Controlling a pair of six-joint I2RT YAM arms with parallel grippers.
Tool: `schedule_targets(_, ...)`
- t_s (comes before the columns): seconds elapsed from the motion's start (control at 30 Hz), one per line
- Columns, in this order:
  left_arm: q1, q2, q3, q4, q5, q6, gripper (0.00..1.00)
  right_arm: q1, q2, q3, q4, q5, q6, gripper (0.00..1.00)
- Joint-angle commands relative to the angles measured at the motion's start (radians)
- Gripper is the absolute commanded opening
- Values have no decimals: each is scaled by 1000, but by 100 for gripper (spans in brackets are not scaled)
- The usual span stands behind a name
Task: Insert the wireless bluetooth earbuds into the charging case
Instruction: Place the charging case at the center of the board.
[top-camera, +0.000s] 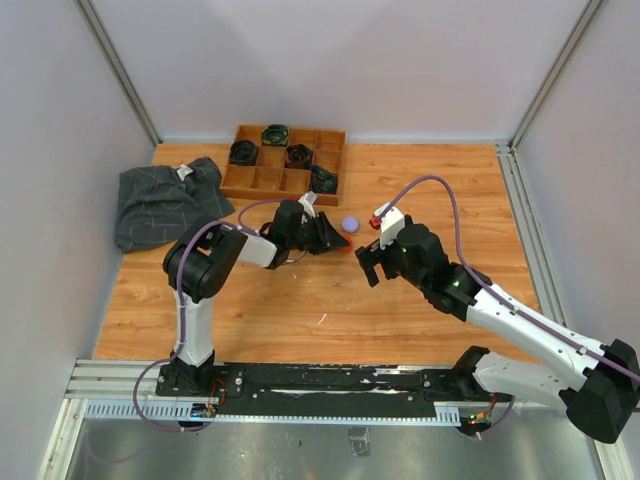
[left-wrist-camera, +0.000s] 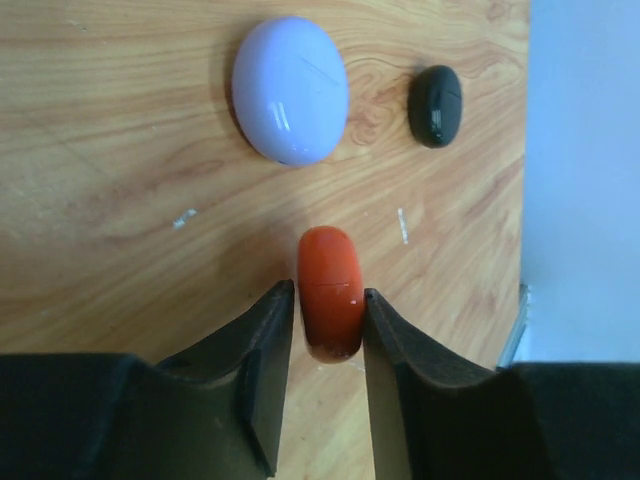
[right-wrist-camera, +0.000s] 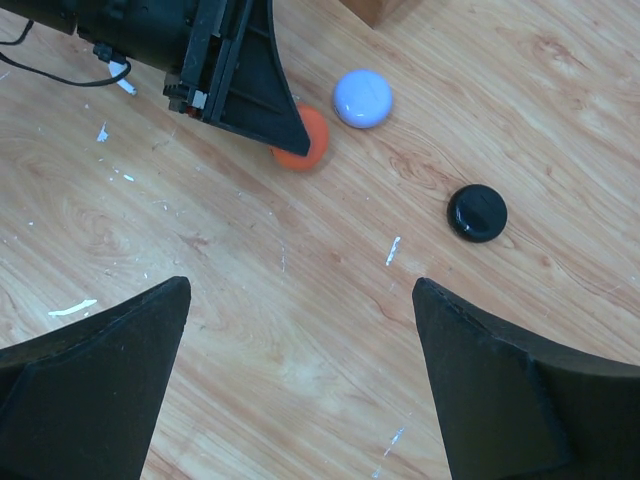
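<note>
My left gripper (left-wrist-camera: 328, 290) is shut on an orange-red round case (left-wrist-camera: 330, 260), which it holds flat at the wooden table. A lilac round case (left-wrist-camera: 290, 90) and a black round case (left-wrist-camera: 435, 105) lie just beyond it. All three also show in the right wrist view: the orange-red case (right-wrist-camera: 305, 140), the lilac case (right-wrist-camera: 362, 98) and the black case (right-wrist-camera: 477, 212). My right gripper (right-wrist-camera: 302, 285) is open and empty above bare wood, near the left gripper (top-camera: 343, 245). No loose earbuds show in any view.
A wooden compartment tray (top-camera: 240, 185) with several dark round items stands at the back. A grey checked cloth (top-camera: 165, 200) lies at the far left. Grey walls enclose the table.
</note>
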Motion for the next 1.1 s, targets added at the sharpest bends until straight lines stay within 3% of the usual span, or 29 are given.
schedule_targets(0.0, -1, 36, 44, -30, -2, -7, 42, -36, -2, -9, 33, 2, 23, 95)
schedule_targets(0.17, -2, 24, 57, -121, -60, 51, 55, -46, 8, 0, 29, -3, 29, 95)
schedule_targets(0.5, -1, -183, 16, -363, -257, 208, 77, -98, 70, 82, -28, -13, 29, 96)
schedule_targets(0.77, 1, -412, -44, -532, -450, 314, 86, -219, 171, 134, -52, -60, 60, 97)
schedule_targets(1.07, 16, -681, -162, -563, -555, 376, 96, -378, 366, 187, -47, -63, 145, 93)
